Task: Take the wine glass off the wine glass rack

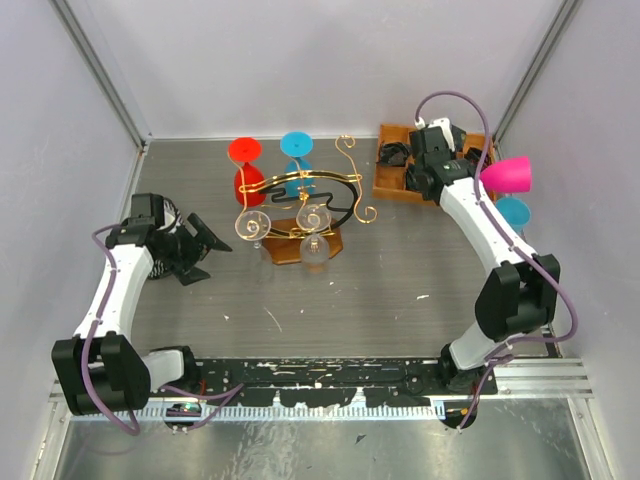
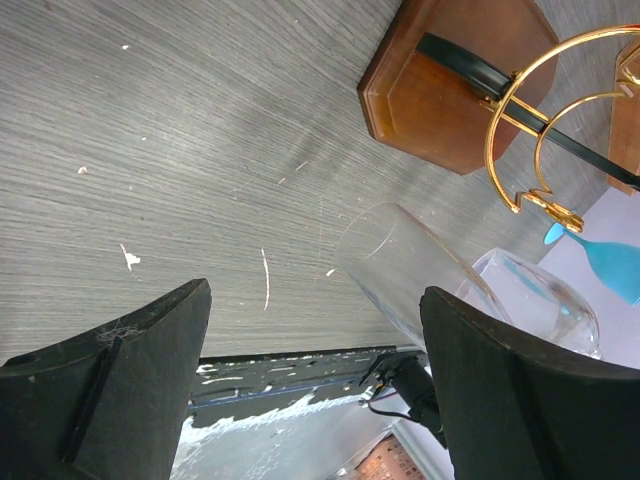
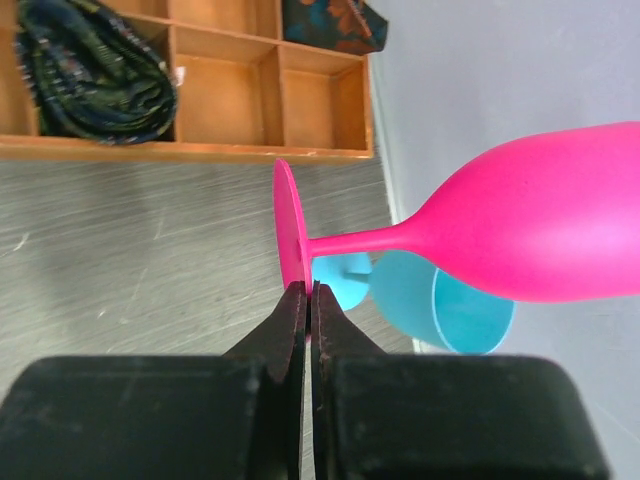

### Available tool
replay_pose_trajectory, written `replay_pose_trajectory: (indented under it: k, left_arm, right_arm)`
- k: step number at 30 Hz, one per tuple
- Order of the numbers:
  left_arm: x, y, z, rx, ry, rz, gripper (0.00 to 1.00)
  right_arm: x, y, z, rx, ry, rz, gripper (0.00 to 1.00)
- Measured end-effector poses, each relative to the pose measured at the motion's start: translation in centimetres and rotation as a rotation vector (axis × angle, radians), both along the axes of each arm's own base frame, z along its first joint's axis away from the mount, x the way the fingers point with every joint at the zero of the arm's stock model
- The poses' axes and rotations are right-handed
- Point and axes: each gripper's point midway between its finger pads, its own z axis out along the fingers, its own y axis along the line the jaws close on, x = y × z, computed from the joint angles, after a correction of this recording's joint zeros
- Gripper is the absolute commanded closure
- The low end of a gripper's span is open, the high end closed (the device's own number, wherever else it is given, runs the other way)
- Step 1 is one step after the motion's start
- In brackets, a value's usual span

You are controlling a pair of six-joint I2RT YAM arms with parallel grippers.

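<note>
Two hands are working here. Right hand point(image 3: 305, 292) is clamping its fingers together on the foot-disc edge of the matte pink wine glass point(image 3: 530, 225). That glass is hanging sideways in the air, bowl toward the right wall, well apart from the gold wire wine glass rack point(image 1: 300, 205), which is sitting mid-counter on its brown wooden base. Left hand point(image 2: 315, 300) is hovering low just left of the rack, fingers wide apart, gripping nothing.

- In the way: a teal wine glass point(image 3: 450, 305) is standing upright right under the pink one, near the right wall. An orange-brown compartmented wooden tray point(image 3: 230, 90) is sitting just beyond, with a dark fabric bundle point(image 3: 90, 70) in one cell.
- On the rack: clear wine glasses point(image 1: 252, 225) are hanging on the near side, bowls facing the left hand. A red wine glass point(image 1: 248, 170) and a blue wine glass point(image 1: 297, 150) are at the far side; can't tell whether they're hanging or standing.
- Room: the grey wood-grain counter point(image 1: 400, 290) is lying open between rack and right arm. The right wall is crowding the pink bowl.
</note>
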Motion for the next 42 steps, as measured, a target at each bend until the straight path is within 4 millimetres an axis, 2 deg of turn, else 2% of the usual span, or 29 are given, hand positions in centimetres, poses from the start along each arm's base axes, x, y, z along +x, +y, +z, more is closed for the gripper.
replay_pose_trajectory:
  k: [4,9,16,21,27,34,42]
  left_arm:
    - [0.0,0.0,-0.1,-0.003,0.002,0.0,0.08]
    - [0.0,-0.1,-0.2,-0.004,0.006,-0.001,0.07]
    - [0.1,-0.1,-0.4,-0.005,0.012,-0.003,0.07]
    - [0.0,-0.1,-0.5,-0.003,0.012,-0.011,0.07]
    - [0.0,0.0,-0.5,-0.001,0.013,-0.014,0.07]
    - [0.0,0.0,-0.9,0.0,0.025,-0.019,0.07]
    - [0.0,0.0,-1.1,0.003,0.033,-0.028,0.07]
  right_arm:
    - [1.2,-0.8,-1.2,-0.097,0.023,-0.017,0.99]
    - [1.8,-0.3,-4.6,-0.194,0.099,-0.001,0.99]
    - [1.4,-0.5,-8.8,-0.35,0.219,-0.034,0.99]
    - [0.5,-0.8,-11.8,-0.433,0.306,-0.056,0.99]
    - [-0.1,-0.8,-13.5,-0.467,0.341,-0.072,0.99]
    - [-0.3,-0.3,-17.1,-0.515,0.398,-0.07,0.99]
    - [-0.6,-0.5,-18.2,-0.613,0.384,-0.124,0.99]
